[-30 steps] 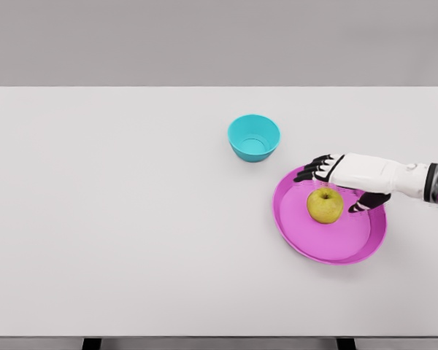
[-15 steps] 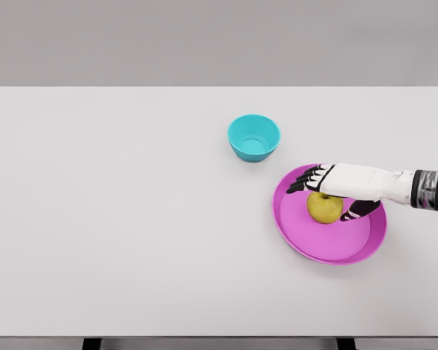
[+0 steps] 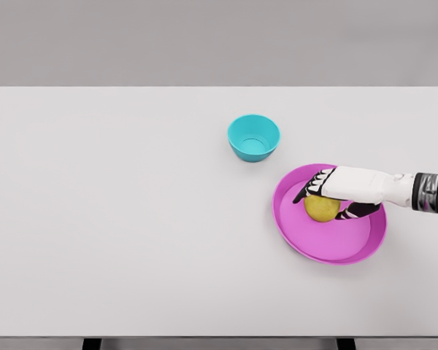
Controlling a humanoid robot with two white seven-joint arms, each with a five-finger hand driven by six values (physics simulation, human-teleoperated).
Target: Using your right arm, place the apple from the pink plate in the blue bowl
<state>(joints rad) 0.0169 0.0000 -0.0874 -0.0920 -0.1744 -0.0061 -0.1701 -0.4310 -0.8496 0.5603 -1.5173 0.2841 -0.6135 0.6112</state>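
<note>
From the head view, the right hand (image 3: 334,191) covers the top of the round yellow apple (image 3: 321,209) on the smooth pink plate (image 3: 328,244), its dark fingers (image 3: 308,189) curled around it, near the round blue bowl (image 3: 253,137) on the flat white desk (image 3: 131,219).

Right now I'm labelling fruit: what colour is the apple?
Yellow-green round apple, head view.

My right hand (image 3: 334,191) covers the far top of the apple (image 3: 320,210); my forearm is cut off at the right edge.
</note>
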